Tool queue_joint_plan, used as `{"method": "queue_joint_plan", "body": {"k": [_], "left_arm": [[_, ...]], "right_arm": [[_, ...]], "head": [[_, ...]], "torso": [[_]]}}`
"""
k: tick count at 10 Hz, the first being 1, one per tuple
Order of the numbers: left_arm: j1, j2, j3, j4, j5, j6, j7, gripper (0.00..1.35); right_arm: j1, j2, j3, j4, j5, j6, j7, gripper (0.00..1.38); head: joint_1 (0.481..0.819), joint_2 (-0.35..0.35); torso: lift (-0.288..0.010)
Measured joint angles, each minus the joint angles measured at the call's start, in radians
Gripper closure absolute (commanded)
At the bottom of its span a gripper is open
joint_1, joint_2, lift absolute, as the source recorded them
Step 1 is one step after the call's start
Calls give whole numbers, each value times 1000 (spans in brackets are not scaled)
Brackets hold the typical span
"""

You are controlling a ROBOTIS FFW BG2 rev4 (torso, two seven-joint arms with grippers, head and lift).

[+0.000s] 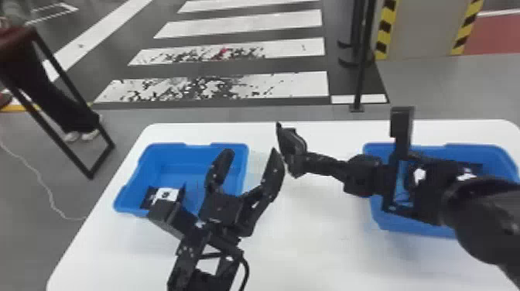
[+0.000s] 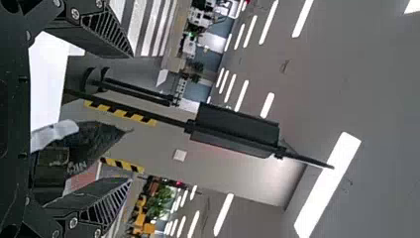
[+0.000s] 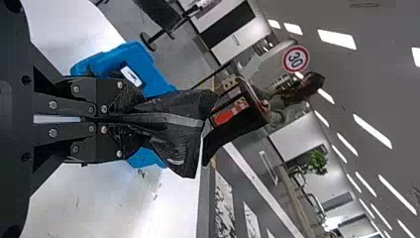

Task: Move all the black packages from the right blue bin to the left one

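Observation:
Between the two bins, my right gripper [image 1: 303,162] holds a black package [image 1: 291,144] above the table. In the right wrist view, the right gripper [image 3: 121,119] is shut on the crumpled black package [image 3: 181,124]. My left gripper [image 1: 251,154] is open over the near right part of the left blue bin [image 1: 193,146], its right finger close to the held package. In the left wrist view, the left gripper [image 2: 130,116] has its fingers wide apart. A black package with a white label [image 1: 167,194] lies in the left bin. The right arm partly covers the right blue bin [image 1: 419,232].
Both bins stand on a white table [image 1: 309,232]. Past its far edge is a thin black stand [image 1: 358,93] on the floor. A person stands by a dark-framed stand [image 1: 69,93] at the far left, off the table.

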Motion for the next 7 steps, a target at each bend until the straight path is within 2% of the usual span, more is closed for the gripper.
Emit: {"method": "queue_joint_plan", "body": {"k": [3, 7], "left_arm": [[-6, 1, 4, -6, -24, 57, -3, 156], [8, -9, 53, -7, -79, 75, -3, 153]], "right_arm": [[-38, -5, 122, -5, -11, -6, -21, 1133], [-45, -6, 181, -34, -36, -10, -29, 1133]], "head": [[695, 246], [695, 299]], "torso": [[-140], [-140]]}}
